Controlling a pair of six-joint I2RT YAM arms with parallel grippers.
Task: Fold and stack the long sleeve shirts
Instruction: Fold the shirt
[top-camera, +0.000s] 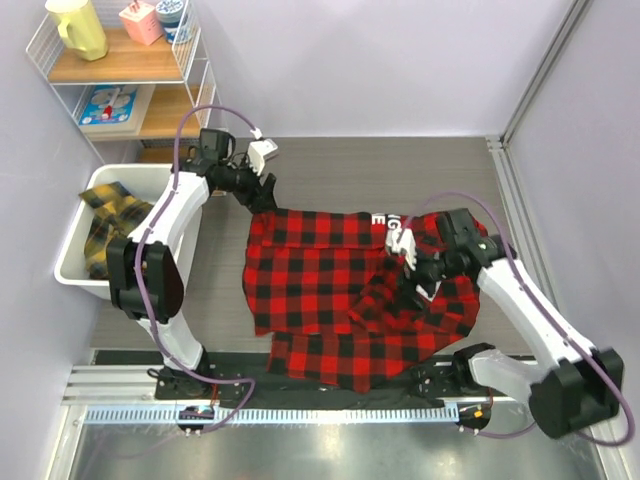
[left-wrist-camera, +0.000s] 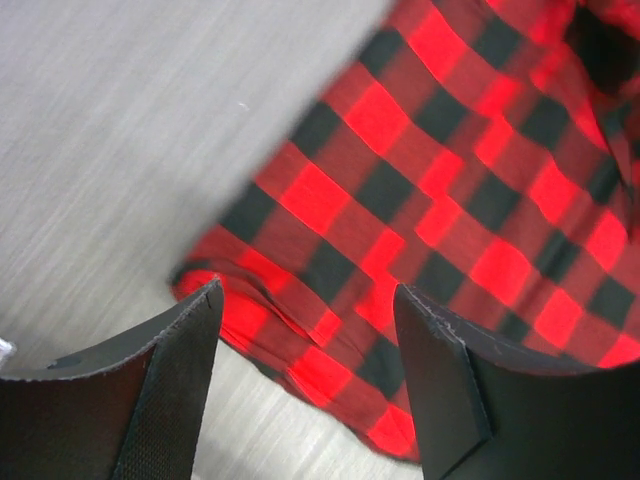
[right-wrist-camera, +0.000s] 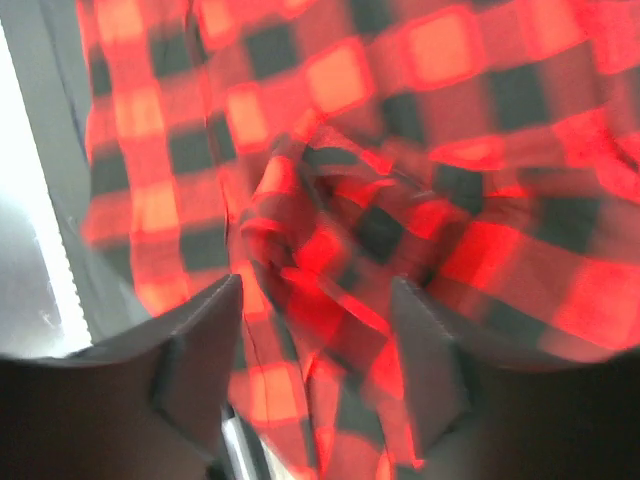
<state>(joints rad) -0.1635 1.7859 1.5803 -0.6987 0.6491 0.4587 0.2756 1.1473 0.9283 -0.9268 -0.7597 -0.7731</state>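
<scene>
The red-and-black shirt (top-camera: 310, 280) lies spread over the middle of the table (top-camera: 400, 170). Its near hem reaches the table's near edge, and its white lettering (top-camera: 392, 228) shows toward the far right. The left half lies fairly flat. The right half is heaped into a loose ridge of folds.

The left jaws hover at the shirt's far left corner. In the left wrist view they stand well apart, straddling that corner (left-wrist-camera: 300, 340) with nothing between them yet. The right jaws sit over the bunched right side. In the right wrist view they are also parted, with a crumpled ridge of cloth (right-wrist-camera: 330, 250) just beyond the tips. The picture is blurred, but we see nothing pinched.

A yellow-and-black shirt (top-camera: 105, 215) lies crumpled in the white bin (top-camera: 75, 275) at the left end of the table.

We judge this flannel light, limp and not slippery. It should drape and sag from wherever we lift it and hold no shape of its own. A grip on one layer may drag the layers beneath along. We would take it at edges and corners, where the hem gives a firmer double thickness. On the left that is the far corner. On the right we would first find a shoulder or cuff edge rather than bite into the middle of the heap.
</scene>
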